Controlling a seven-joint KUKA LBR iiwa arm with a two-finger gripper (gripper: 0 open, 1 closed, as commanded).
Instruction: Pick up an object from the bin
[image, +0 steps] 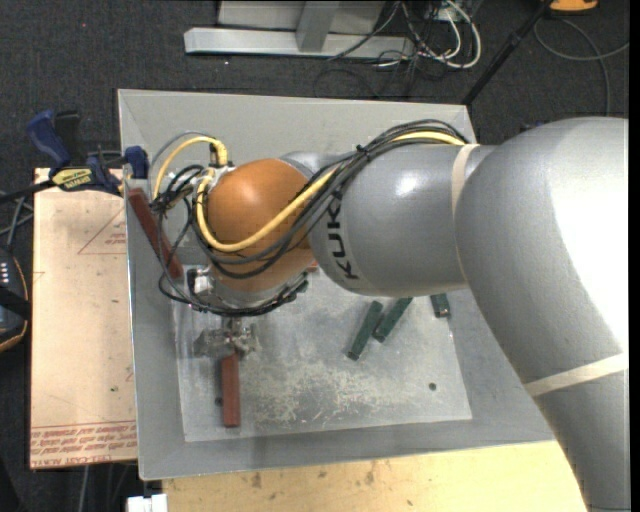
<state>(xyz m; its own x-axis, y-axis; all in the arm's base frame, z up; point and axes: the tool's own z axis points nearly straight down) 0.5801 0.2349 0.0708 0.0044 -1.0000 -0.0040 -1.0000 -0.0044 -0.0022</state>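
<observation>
Hand (228, 342) directly over upper end of red-brown stick (231, 395) lying lower-left

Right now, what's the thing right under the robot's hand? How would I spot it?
Look in the grey bin, toward its lower left corner, just below the robot's hand. A short reddish-brown stick lies flat there. The other reddish stick is longer and lies along the left wall; the green sticks lie further right.
</observation>
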